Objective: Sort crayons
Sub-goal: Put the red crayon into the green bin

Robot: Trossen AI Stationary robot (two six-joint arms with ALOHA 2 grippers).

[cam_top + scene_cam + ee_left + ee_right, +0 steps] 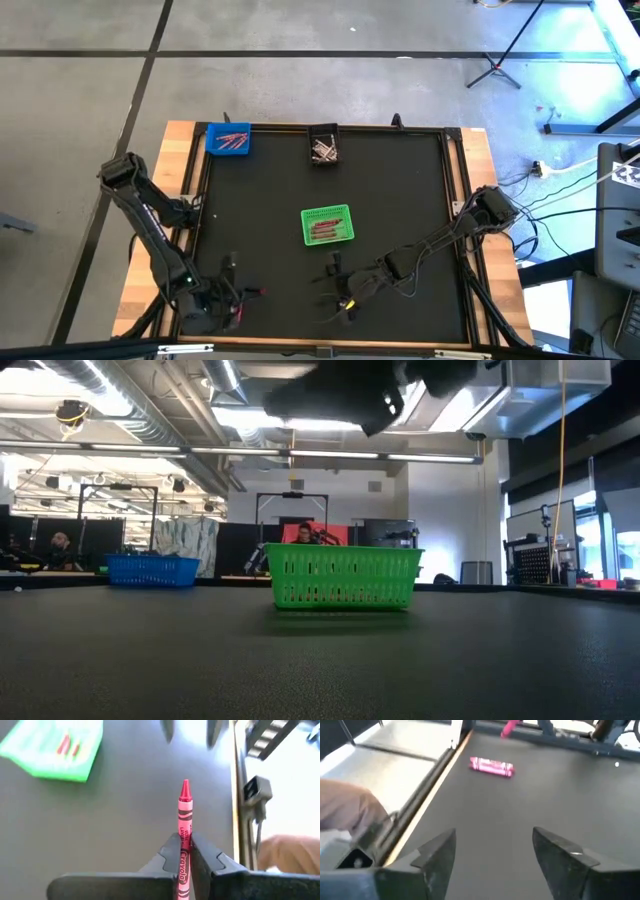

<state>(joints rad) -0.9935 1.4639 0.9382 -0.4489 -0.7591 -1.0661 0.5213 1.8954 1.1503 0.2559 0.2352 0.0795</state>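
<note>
My left gripper [183, 851] is shut on a red crayon [185, 815] near the mat's near left corner; the high view shows the crayon [255, 292] sticking out toward the right. A pink crayon [491, 766] lies flat on the mat close by. My right gripper [492, 852] stands open over bare mat [335, 285], near the front edge, pointing toward the left gripper. More red crayons lie in the green bin [327, 225], and others in the blue bin [228, 138] and the black bin [324, 145]. My left gripper pinches the red crayon's wrapped lower half [184, 837] between its two fingers. The crayon lies along the fingers, its pointed tip [185, 785] reaching well past the fingertips. The fingers slant downward and toward the table's right. The crayon is lifted clear of the mat.
The green bin [345, 577] stands mid-mat, the blue bin [152, 570] and the black bin at the far edge. A raised black metal frame [427, 795] borders the mat. A blurred tan shape [292, 852] shows beyond the near edge.
</note>
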